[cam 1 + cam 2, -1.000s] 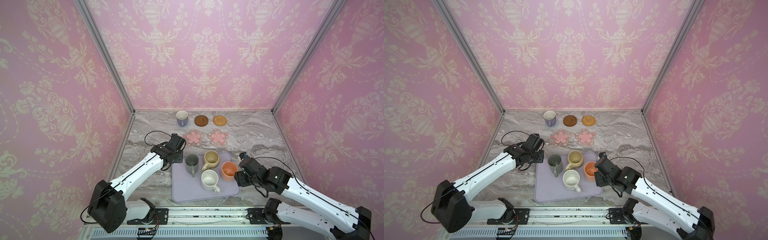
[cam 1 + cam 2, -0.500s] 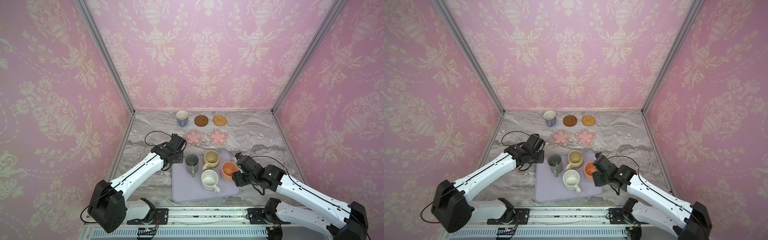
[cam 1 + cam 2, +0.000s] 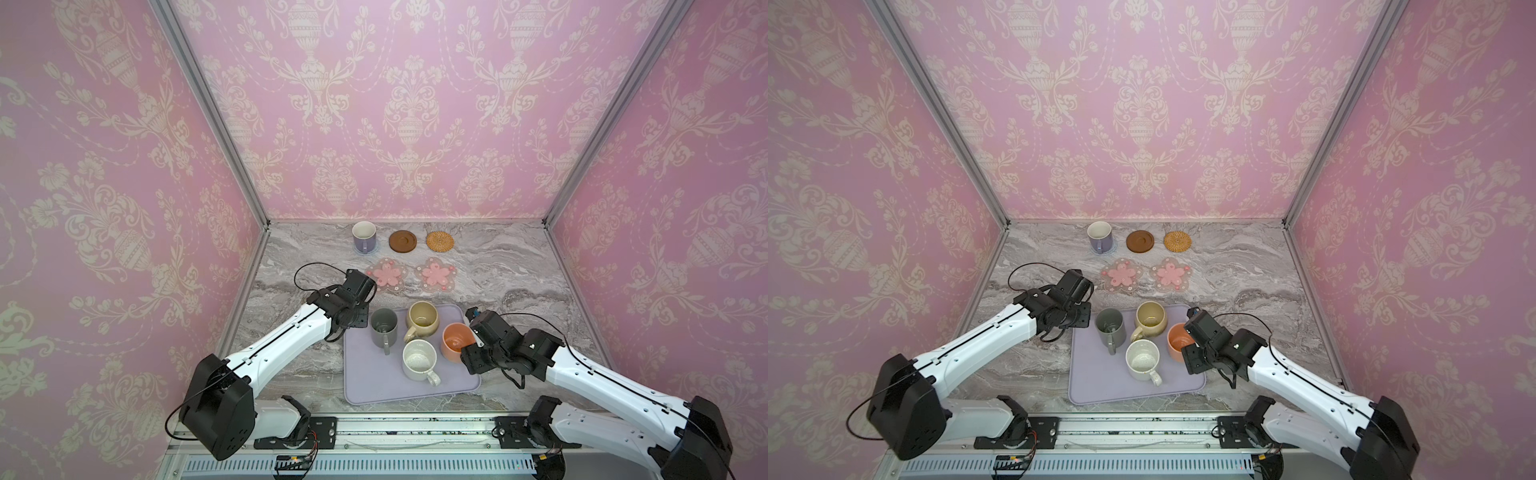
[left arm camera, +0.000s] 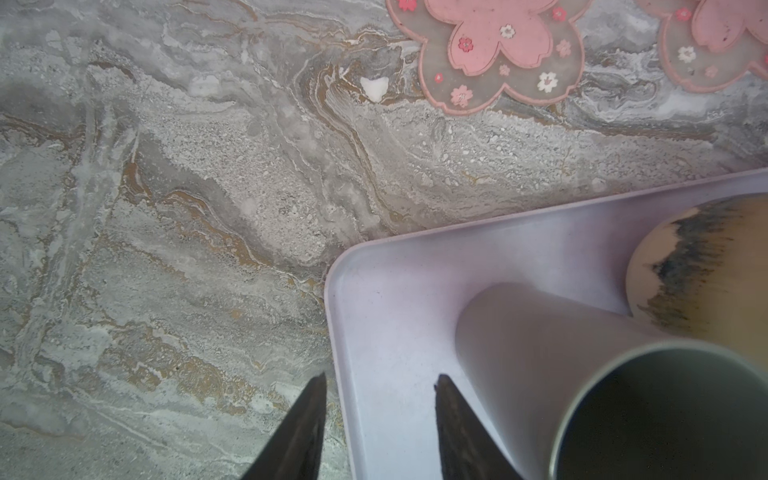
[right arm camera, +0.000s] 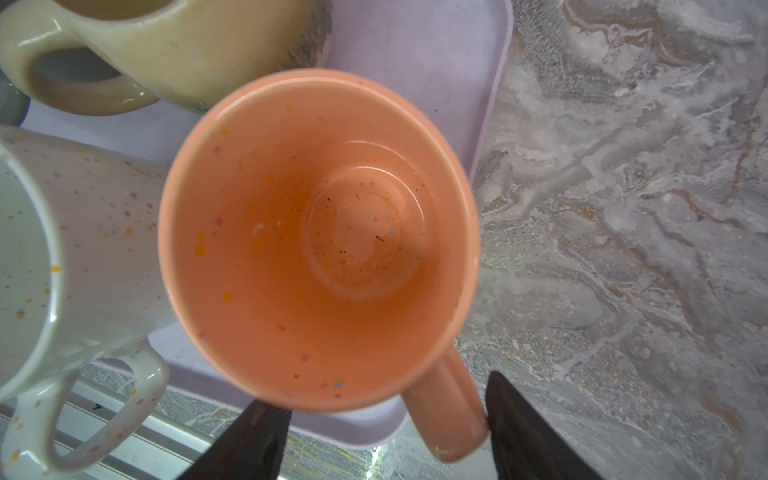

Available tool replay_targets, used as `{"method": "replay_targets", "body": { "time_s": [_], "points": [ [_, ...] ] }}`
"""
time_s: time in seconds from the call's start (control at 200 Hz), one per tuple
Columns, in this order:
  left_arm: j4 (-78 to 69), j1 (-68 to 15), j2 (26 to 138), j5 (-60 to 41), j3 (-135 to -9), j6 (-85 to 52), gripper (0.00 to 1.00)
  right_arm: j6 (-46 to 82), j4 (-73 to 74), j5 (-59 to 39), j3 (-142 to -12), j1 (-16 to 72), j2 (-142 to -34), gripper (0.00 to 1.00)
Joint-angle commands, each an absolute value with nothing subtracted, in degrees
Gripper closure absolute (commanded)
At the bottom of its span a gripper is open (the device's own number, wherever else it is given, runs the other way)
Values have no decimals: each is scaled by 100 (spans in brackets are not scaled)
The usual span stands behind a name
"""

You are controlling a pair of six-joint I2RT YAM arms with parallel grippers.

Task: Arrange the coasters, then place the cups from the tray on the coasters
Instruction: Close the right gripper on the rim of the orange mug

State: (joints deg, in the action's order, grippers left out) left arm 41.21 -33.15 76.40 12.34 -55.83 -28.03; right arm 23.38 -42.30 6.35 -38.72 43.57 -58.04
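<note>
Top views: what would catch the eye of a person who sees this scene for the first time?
Pink floral wallpaper covers all three walls around the grey marble table. Near the front, four ceramic mugs crowd a lavender-grey rectangular tray, and the right gripper stands open around the handle of the orange-peach mug. At the back, a lavender mug already sits on a light blue coaster.

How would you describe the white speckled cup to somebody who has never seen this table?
Find the lavender tray at the near side of the marble table. On it, the white speckled cup stands closest to the robot's base. It alone is white with small coloured dots.
</note>
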Motion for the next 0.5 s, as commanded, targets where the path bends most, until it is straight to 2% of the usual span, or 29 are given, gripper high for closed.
{"method": "replay_targets", "body": {
  "time_s": [0.0,0.27,0.495],
  "points": [
    [4245,-3373,7710,1373,-5781,-2920,54,2176,-4113,410,-3950,4340,-5969,28],
    [4236,-3428,7770,1400,-5834,-2926,54,2305,-3854,64,-3903,4341,-6288,41],
    [4228,-3448,7787,1394,-5858,-2927,54,2473,-3788,297,-3953,4337,-6407,56]
  ]
}}
